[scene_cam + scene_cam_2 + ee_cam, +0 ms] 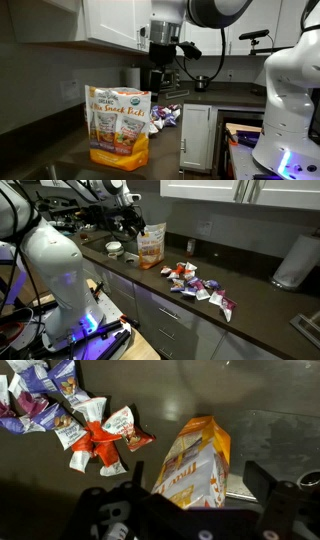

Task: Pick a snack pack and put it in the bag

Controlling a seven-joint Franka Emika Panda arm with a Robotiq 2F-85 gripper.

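one small reddish-orange foil snack pack (100, 444) lies on the dark countertop (40, 490) in a loose pile with purple-and-white packets (40, 390), near the large upright orange-yellow bag (195, 460). gripper (198, 485) hangs over the bag, fingers spread wide, nothing between them. pick looks not done. next: shift to the pile, lower onto the pack, close.

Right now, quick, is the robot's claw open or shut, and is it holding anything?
Gripper: open, holding nothing, above the bag.
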